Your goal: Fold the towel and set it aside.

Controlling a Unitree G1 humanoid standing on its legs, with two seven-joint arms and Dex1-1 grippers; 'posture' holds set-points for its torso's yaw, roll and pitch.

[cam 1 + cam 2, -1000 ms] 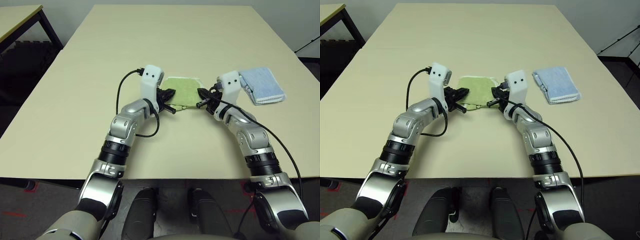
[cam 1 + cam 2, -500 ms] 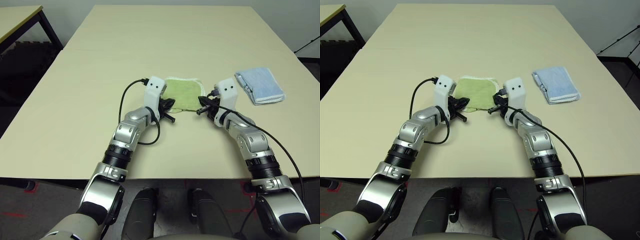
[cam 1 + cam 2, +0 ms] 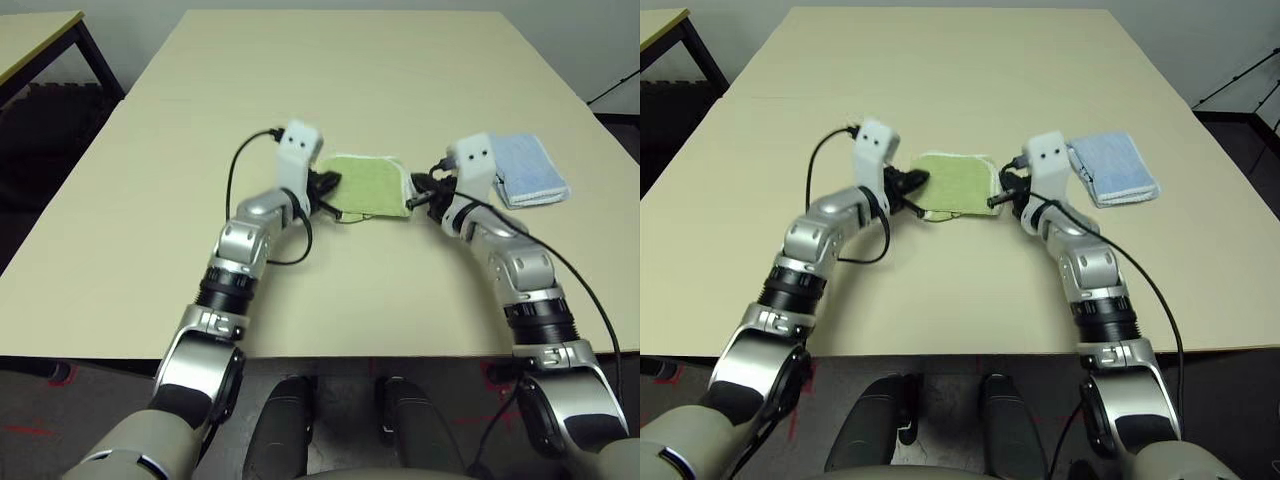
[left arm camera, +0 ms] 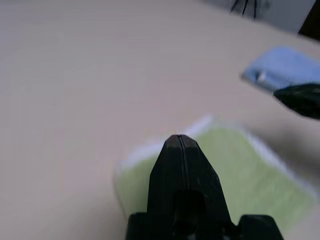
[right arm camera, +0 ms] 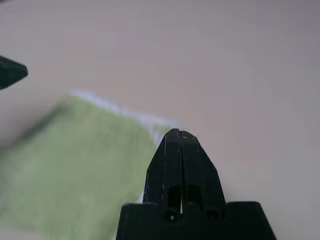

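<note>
Green towel point(image 3: 366, 184) flat on desk point(image 3: 350, 80); left fingers point(image 4: 180, 144) and right fingers point(image 5: 176, 138) pressed together, empty, flanking it.

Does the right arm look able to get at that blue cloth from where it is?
Probably yes: the blue cloth lies just beside the right tool, nothing between them, though that tool is shut and points toward the green towel.

This looks like an office or lab room. A large plain beige table point(image 3: 400, 90) stands on dark carpet, with a second table point(image 3: 35, 35) alongside. A black tripod leg point(image 3: 1240, 80) stands by the wall.
</note>
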